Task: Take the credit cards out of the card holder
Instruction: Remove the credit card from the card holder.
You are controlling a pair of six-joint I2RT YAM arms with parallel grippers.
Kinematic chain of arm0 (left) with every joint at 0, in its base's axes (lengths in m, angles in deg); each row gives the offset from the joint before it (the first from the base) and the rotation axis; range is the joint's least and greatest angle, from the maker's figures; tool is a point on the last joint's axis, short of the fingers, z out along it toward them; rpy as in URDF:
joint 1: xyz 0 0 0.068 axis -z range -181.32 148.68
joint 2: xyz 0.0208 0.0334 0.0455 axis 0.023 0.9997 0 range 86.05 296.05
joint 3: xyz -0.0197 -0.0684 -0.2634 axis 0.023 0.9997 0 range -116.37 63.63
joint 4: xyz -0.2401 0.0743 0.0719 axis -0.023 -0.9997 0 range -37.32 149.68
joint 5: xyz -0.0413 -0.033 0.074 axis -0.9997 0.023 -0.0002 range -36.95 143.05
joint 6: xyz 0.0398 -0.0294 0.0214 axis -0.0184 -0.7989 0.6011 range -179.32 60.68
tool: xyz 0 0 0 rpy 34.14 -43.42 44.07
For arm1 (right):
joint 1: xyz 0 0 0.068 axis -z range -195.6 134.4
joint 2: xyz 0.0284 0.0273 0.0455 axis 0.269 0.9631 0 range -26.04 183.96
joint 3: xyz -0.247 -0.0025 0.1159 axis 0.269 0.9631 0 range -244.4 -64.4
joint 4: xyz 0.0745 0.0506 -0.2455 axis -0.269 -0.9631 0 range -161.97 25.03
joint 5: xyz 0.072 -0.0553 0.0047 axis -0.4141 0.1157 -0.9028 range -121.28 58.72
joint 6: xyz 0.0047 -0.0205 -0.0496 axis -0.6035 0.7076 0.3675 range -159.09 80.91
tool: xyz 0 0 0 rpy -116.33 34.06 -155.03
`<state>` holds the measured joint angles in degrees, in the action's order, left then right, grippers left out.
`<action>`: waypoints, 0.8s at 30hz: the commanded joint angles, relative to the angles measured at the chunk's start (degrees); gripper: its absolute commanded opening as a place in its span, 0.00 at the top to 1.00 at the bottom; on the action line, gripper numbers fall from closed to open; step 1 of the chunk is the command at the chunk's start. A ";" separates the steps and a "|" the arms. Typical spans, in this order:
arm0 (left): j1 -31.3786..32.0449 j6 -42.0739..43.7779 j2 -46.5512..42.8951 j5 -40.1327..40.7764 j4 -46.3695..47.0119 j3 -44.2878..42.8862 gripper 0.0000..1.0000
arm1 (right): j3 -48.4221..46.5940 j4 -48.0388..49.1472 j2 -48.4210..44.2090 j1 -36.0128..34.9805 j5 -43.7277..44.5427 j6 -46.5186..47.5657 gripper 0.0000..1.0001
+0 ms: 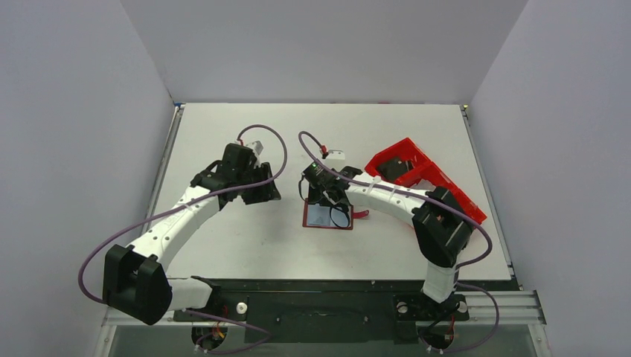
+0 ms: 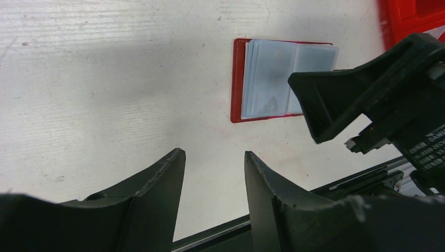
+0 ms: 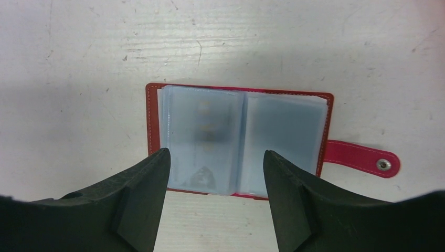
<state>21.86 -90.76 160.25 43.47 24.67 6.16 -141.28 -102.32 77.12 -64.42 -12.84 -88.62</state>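
Note:
The card holder (image 1: 327,216) lies spread open flat on the table, red-edged with cloudy plastic sleeves; it also shows in the right wrist view (image 3: 239,139) and the left wrist view (image 2: 267,79). A tan card (image 3: 202,139) shows dimly inside the left sleeve. The tan card is only dimly visible. Its snap strap (image 3: 362,157) sticks out to the right. My right gripper (image 3: 215,157) is open and empty, hovering just above the holder's near edge. My left gripper (image 2: 212,157) is open and empty, over bare table to the holder's left.
A large bright red plastic tray (image 1: 420,175) lies at the right, behind the right arm. The table's near edge with a black rail (image 1: 335,286) runs along the front. Grey walls enclose the table on three sides.

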 commanded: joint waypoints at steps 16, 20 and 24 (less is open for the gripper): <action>-0.33 -2.83 -1.23 0.78 1.03 1.14 0.57 | 5.77 9.85 3.90 -1.51 -4.00 -2.30 0.43; -0.33 -2.98 -0.75 0.60 1.33 1.05 0.57 | 6.12 9.88 4.73 -1.86 -3.77 -2.25 0.45; -0.31 -3.19 -0.70 0.42 1.65 1.19 0.57 | 6.03 9.23 5.72 -2.49 -2.96 -1.83 0.46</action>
<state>21.82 -93.41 159.68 44.03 24.56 7.47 -135.47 -94.12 80.79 -66.00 -17.30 -90.31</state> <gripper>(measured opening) 0.432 0.542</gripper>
